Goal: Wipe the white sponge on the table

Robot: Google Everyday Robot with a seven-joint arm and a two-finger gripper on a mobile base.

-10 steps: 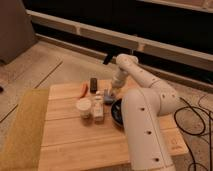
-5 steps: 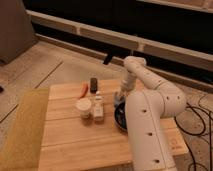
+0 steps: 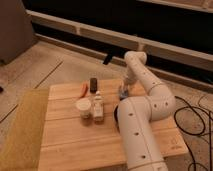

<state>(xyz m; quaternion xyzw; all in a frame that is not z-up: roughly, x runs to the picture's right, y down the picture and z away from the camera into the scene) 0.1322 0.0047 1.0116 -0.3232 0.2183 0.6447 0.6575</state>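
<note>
On the light wooden table (image 3: 75, 145), my gripper (image 3: 122, 92) is down at the far middle, at the end of the white arm that curls over from the right. A small pale bluish block, the white sponge (image 3: 121, 91), sits at its tip against the tabletop, and the gripper is shut on it. The arm's thick white links hide the table surface right of and behind the sponge.
A white cup (image 3: 83, 107) and a small clear bottle (image 3: 98, 107) stand left of the arm. Behind them are a dark block (image 3: 93, 82) and an orange item (image 3: 83, 89). A dark bowl (image 3: 116, 114) peeks out beside the arm. An olive-yellow mat (image 3: 20, 127) lies at left.
The gripper has slid to the right along the far part of the table, and the sponge has gone with it, away from the bottle.
</note>
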